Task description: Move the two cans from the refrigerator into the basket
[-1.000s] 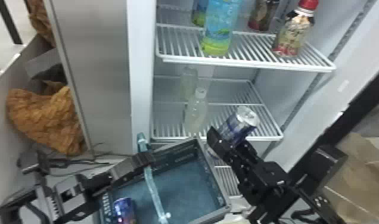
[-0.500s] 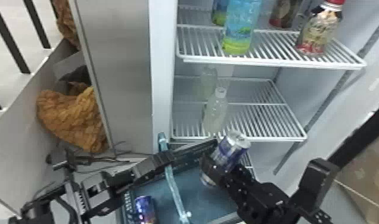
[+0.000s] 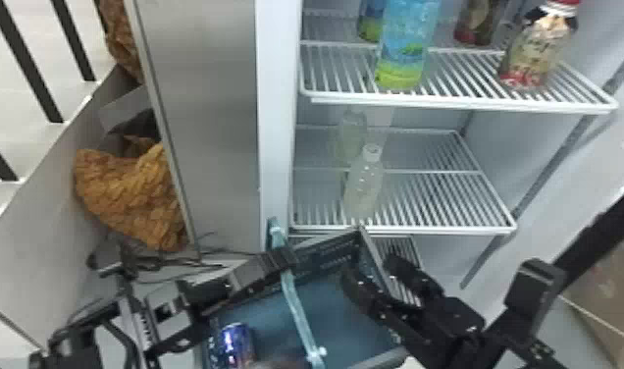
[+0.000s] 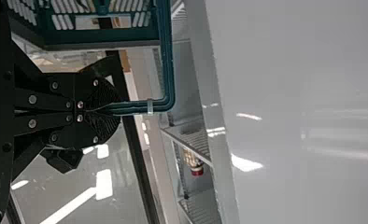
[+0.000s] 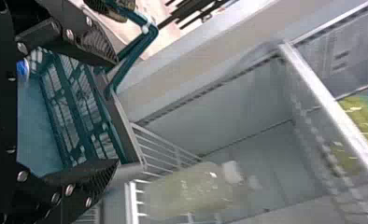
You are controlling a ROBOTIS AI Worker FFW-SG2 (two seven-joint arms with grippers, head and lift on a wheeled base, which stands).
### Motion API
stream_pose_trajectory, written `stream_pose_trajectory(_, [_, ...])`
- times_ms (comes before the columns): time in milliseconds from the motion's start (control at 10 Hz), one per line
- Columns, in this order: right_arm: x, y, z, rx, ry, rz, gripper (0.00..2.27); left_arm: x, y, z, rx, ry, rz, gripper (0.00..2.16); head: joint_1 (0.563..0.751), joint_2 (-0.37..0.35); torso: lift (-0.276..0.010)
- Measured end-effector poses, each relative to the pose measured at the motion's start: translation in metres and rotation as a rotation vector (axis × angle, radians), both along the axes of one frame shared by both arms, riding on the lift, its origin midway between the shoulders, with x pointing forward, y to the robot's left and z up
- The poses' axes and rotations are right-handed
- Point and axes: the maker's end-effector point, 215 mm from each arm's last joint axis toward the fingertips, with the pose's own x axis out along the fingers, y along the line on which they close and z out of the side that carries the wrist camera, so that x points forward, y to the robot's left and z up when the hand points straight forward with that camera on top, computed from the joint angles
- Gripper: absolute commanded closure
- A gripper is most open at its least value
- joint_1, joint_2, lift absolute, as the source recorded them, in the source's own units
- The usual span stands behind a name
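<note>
“Since the last frame, a can has left the right hand (image 3: 370, 267). How does that hand stand?”

“Fingers apart, up at the side wall of the basket (image 3: 345, 324).”

“And the left hand (image 3: 281, 257)?”

“Clamped on the handle (image 4: 140, 107) of the basket.”

“So where's a can now?”

“One blue can (image 3: 236, 343) is in the basket, nearer the robot than the left hand's fingertips. Where the released can came down, I can't tell.”

“Beyond the right hand?”

“Pale bottle (image 3: 365, 189), upright on a wire shelf (image 3: 443, 229).”
</note>
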Motion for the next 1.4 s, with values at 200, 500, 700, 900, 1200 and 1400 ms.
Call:
stream_pose_trajectory(200, [0.009,-0.028,0.019,-0.019,-0.117,-0.072,0.12,-0.001,0.001,-0.002,0.003,0.003,0.001,1.21,0.695,-0.155,-0.219])
stream_pose_trajectory(500, [0.002,-0.067,0.032,-0.072,-0.225,-0.166,0.13,-0.002,0.003,-0.004,0.005,0.009,0.005,1.21,0.695,-0.221,-0.219])
stream_pose_trajectory(700, [-0.013,-0.083,0.033,-0.108,-0.247,-0.194,0.15,-0.003,0.004,-0.006,0.005,0.014,0.008,1.21,0.695,-0.245,-0.219])
stream_pose_trajectory(900, [-0.031,-0.097,0.031,-0.145,-0.238,-0.206,0.16,-0.005,0.006,-0.008,0.006,0.018,0.011,1.21,0.695,-0.275,-0.219])
stream_pose_trajectory(1200, [-0.06,-0.124,0.027,-0.224,-0.212,-0.222,0.17,-0.009,0.011,-0.01,0.011,0.023,0.023,1.21,0.695,-0.321,-0.219])
stream_pose_trajectory(1400, [-0.073,-0.141,0.024,-0.265,-0.204,-0.229,0.18,-0.012,0.016,-0.012,0.018,0.026,0.036,1.21,0.695,-0.35,-0.219])
